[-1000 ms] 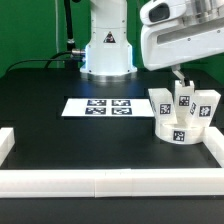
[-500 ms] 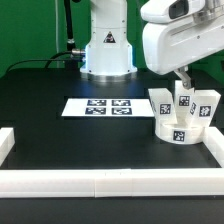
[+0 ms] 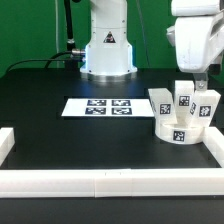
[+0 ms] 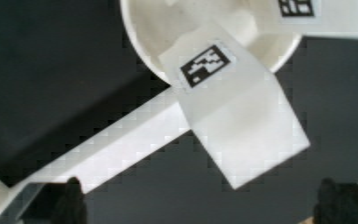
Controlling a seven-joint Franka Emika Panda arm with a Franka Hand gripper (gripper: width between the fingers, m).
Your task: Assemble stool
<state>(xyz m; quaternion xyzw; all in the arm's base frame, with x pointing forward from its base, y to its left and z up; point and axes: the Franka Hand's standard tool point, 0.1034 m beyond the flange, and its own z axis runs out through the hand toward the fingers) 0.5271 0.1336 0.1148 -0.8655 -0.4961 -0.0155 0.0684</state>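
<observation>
Three stool legs on the round seat, gripper above them

Three white block legs stand clustered on the round seat near the black table's edge on the exterior view's right, toward its front corner. Each wears a black-and-white square tag: the left leg, the middle leg and the right leg. A white border bar runs along the table's right edge, just beside the seat. The marker board lies flat near the table's middle, its right end right beside the stool parts. The robot base stands at the back edge.

The arm's white body hangs over the back right corner, directly above the cluster, and the gripper is just over the legs, apart from them. In the wrist view its two dark fingertips stand wide apart with nothing between them, so it is released. In that view one tagged leg leans across the seat's rim, with another pale bar behind it; which leg it is I cannot tell.
</observation>
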